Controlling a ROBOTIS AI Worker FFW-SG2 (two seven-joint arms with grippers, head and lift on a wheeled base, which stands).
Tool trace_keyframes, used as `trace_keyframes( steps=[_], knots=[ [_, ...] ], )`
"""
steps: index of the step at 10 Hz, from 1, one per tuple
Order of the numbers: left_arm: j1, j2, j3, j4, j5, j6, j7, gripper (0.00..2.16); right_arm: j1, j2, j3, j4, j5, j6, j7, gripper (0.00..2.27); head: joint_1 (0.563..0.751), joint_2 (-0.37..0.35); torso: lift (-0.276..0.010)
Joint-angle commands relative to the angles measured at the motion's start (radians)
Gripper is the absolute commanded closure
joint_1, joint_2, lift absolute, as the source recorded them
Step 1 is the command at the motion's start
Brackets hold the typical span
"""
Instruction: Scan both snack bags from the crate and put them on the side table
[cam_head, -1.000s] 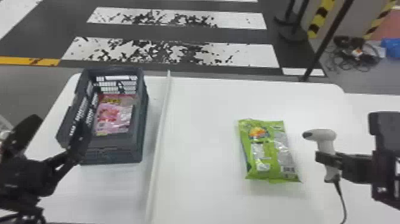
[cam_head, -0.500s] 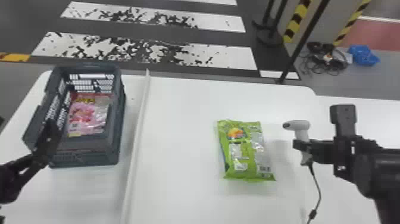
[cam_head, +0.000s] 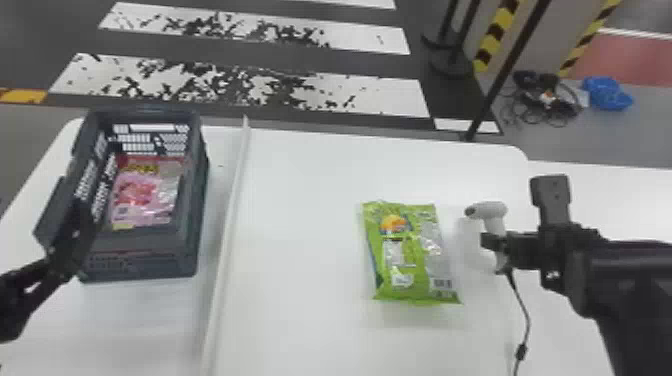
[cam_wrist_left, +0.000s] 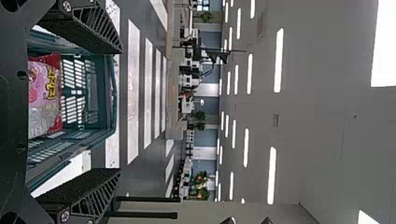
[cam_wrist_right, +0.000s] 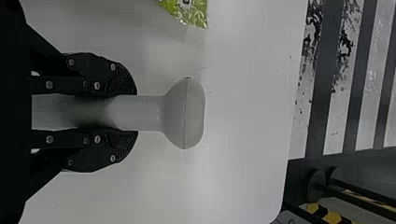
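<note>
The left gripper (cam_head: 81, 231) hung at the crate's (cam_head: 187, 250) near-left corner, its fingers (cam_wrist_left: 88, 23) wide apart with nothing between them. The right gripper (cam_head: 496, 243) was clamped on the handle of the white scanner (cam_head: 487, 210) — well apart to the right of the crate. The pink snack bag (cam_head: 142, 192) lay inside the crate; the green snack bag (cam_head: 412, 255) lay to its right. Since the earlier frames everything had slid leftward in the head view — and, against the crate, the scanner sat slightly farther forward.
</note>
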Motion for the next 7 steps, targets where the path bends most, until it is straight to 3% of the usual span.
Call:
trace_keyframes(
  steps=[1,4,5,7],
  knots=[
    [0.000,0.000,0.000,0.000,0.000,0.000,0.000,0.10,-0.010,-0.004,0.012,0.024,0.010,0.000,-0.001,2.24,0.695,-0.128,-0.087],
    [0.000,0.003,0.000,-0.002,0.002,0.000,0.000,0.10,-0.011,-0.004,0.024,0.040,0.016,-0.010,-0.010,2.22,0.695,-0.131,-0.087],
    [0.000,0.002,0.000,-0.002,0.002,0.000,0.000,0.10,-0.005,-0.002,0.024,0.040,0.011,-0.025,-0.010,1.86,0.695,-0.131,-0.087],
    [0.002,0.002,0.002,-0.002,0.003,0.000,0.000,0.10,0.010,-0.001,0.021,0.029,0.005,-0.037,-0.033,0.09,0.695,-0.128,-0.087]
  ],
)
